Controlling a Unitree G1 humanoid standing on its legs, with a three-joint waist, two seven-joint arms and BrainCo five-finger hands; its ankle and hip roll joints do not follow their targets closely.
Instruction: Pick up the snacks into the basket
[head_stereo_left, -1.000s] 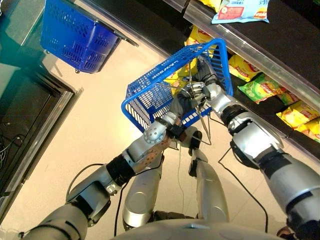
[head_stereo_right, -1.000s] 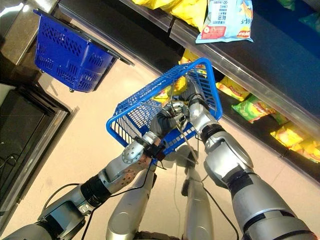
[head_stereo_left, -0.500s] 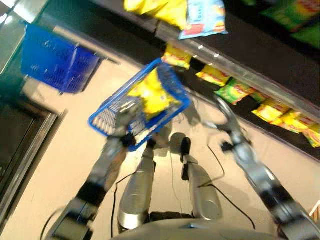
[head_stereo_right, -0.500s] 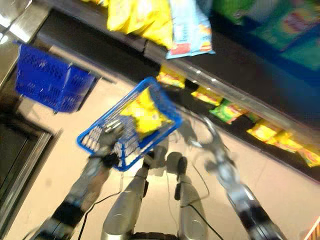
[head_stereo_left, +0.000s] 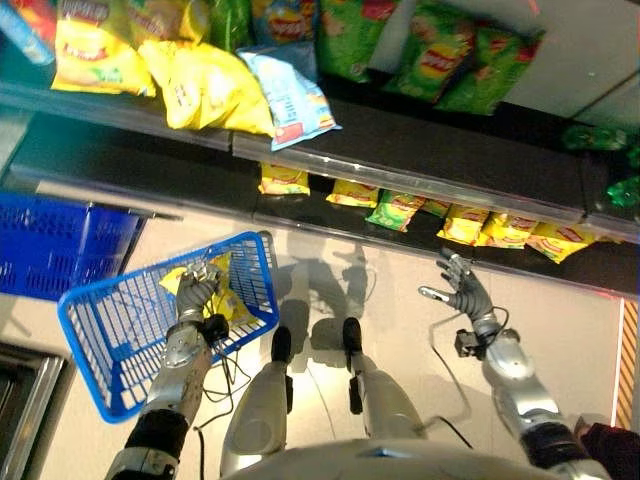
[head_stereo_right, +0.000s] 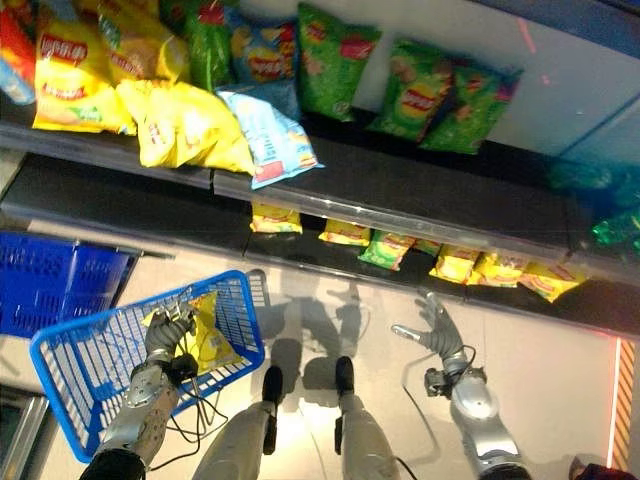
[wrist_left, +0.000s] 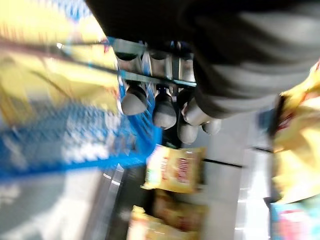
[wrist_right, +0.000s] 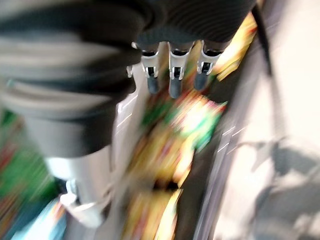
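Silver-grey jointed arms end in dark ribbed wrist covers and silver, dark-tipped fingers (wrist_right: 171, 80).

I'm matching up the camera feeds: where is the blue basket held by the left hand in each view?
Left eye view: blue basket lower left.
Right eye view: lower left.
Left wrist view: blurred blue mesh beside the left hand.
Right wrist view: I can't make it out.
Shared landmark: yellow snack bag in it.

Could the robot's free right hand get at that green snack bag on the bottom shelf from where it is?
Probably yes. The right hand is open and holds nothing, and bare floor lies between it and the green bag on the low shelf. It would likely need to stretch forward and toward its left.
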